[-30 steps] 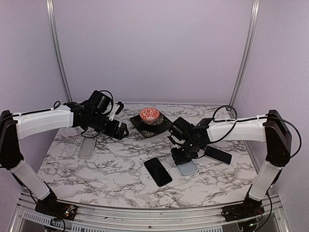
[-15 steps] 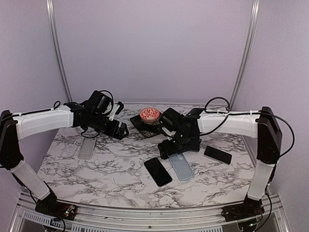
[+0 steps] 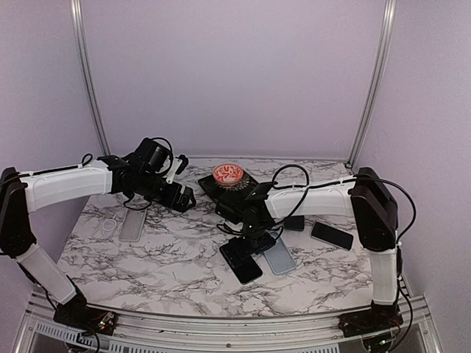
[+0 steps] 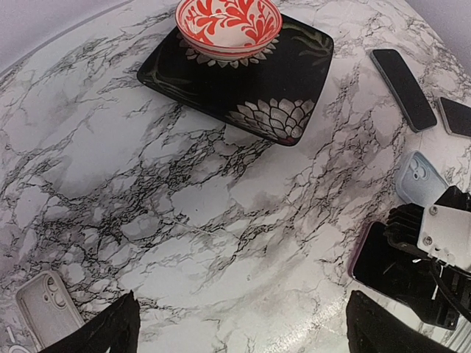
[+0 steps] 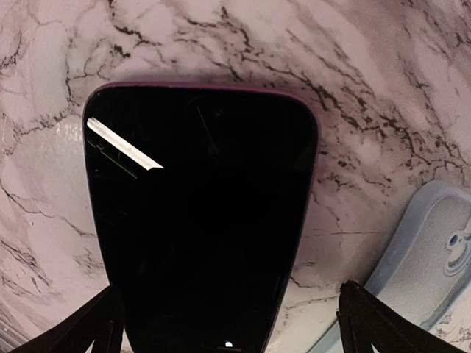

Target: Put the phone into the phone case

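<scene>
While the black phone [image 3: 241, 261] lies screen-up near the table's centre, long axis running 11 to 5 o'clock, the right gripper [image 3: 252, 240] hangs over its far end, fingers wide and empty; the pale blue phone case [image 3: 278, 257] lies just beside at 3 o'clock, and the left gripper [image 3: 184, 198] hovers wide at 10 o'clock near a floral plate [image 4: 294, 66]

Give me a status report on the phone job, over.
Left gripper open, hovering at left. Right gripper open over the phone. Blue case empty beside it. Nothing between them.
</scene>
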Robot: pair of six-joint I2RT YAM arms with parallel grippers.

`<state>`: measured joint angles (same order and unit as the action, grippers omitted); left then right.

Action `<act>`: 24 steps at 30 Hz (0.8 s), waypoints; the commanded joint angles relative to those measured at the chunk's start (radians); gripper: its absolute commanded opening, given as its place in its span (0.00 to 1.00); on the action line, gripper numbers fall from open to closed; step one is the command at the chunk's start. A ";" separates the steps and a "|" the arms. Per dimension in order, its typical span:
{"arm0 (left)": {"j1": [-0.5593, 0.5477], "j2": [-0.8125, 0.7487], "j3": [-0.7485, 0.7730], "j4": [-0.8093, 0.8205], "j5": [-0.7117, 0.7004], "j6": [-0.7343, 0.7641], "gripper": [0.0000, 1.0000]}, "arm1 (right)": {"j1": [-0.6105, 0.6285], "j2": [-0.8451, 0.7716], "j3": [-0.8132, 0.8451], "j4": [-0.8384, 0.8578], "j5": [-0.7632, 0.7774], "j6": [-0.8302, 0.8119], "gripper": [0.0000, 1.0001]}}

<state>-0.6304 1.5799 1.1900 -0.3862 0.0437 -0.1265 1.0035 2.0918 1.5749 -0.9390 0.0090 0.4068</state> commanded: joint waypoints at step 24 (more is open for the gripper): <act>0.004 0.025 0.005 -0.038 -0.021 0.011 0.99 | 0.040 0.115 0.084 -0.106 -0.013 -0.065 0.84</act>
<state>-0.6304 1.5940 1.1900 -0.3885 0.0341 -0.1242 1.0397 2.1628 1.6585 -1.0397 -0.0158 0.3531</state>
